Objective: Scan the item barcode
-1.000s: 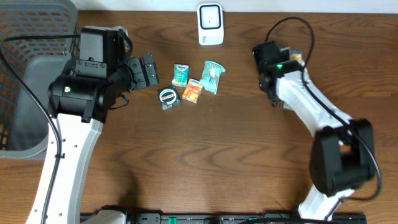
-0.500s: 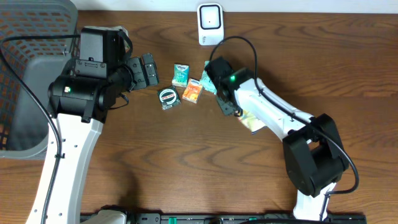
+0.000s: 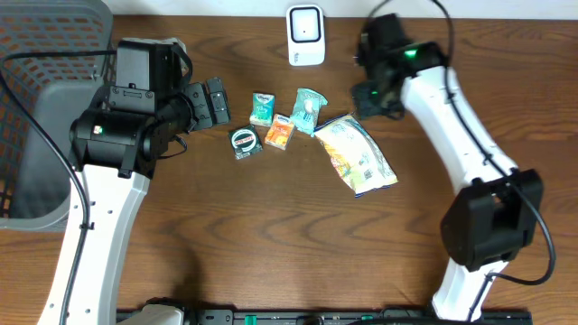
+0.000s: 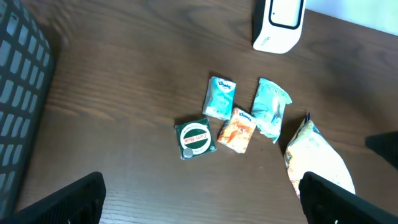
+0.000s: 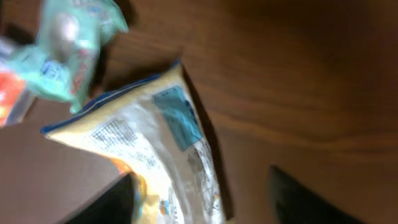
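Grey plastic mesh basket (image 3: 45,54) stands behind the wide-open, empty left hand (image 3: 212,101), its contents unclear. Yellow-and-white crinkled snack bag (image 3: 357,155) lies flat on the wooden tabletop (image 3: 271,235), just beside the parted, empty right hand (image 3: 372,93).

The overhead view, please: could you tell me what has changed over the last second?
The right gripper swung in from the right, set the snack bag down beside the small packets, let go and drew back to the right, jaws open. The left gripper, the small packets and the scanner stayed put.
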You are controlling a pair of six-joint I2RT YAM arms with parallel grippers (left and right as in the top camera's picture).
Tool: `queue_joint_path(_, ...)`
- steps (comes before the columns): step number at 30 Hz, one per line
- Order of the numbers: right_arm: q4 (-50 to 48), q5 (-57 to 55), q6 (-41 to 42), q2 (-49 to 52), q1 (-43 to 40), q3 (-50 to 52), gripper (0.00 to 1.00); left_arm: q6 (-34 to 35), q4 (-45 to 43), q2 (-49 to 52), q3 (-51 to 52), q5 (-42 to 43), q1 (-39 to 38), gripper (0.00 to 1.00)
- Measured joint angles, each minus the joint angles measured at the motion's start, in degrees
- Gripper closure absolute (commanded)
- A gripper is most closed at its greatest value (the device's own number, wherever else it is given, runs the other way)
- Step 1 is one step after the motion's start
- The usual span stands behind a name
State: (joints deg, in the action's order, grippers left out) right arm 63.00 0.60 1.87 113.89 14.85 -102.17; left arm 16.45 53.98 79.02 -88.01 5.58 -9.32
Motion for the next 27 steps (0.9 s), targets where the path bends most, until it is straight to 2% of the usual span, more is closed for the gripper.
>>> queue_joint_path(1, -0.4, 2.8, -0.9, 0.0, -1.5, 1.4, 0.93, 0.0, 0.0, 0.0, 0.0, 0.0, 0.0, 0.02)
queue_joint_path(2, -1.2, 5.6, -1.5, 0.1, -2.6, 3.1, 0.99, 0.0, 0.0, 0.0, 0.0, 0.0, 0.0, 0.02)
queue_joint_path(4, -4.7, 12.6, -2.7, 0.1, -3.9, 8.4, 0.99, 0.0, 0.0, 0.0, 0.0, 0.0, 0.0, 0.02)
queue_joint_path(8, -10.8, 18.0, -3.3, 0.1, -2.9, 16.8, 0.99, 0.0, 0.0, 0.0, 0.0, 0.0, 0.0, 0.02)
queue_joint_path(14, -19.1, 18.2, -0.5, 0.1, 0.7, 28.0, 0.99, 0.0, 0.0, 0.0, 0.0, 0.0, 0.0, 0.02)
queue_joint_path(19, -14.9, 14.5, 2.0, 0.1, 1.4, 25.9, 0.99, 0.0, 0.0, 0.0, 0.0, 0.0, 0.0, 0.02)
queue_joint_path(23, -8.0, 11.0, 2.9, -0.3, 0.9, 16.2, 0.99, 0.0, 0.0, 0.0, 0.0, 0.0, 0.0, 0.02)
queue_joint_path(27, -5.5, 5.3, 3.1, -2.9, 0.8, 7.9, 0.99, 0.0, 0.0, 0.0, 0.0, 0.0, 0.0, 0.03)
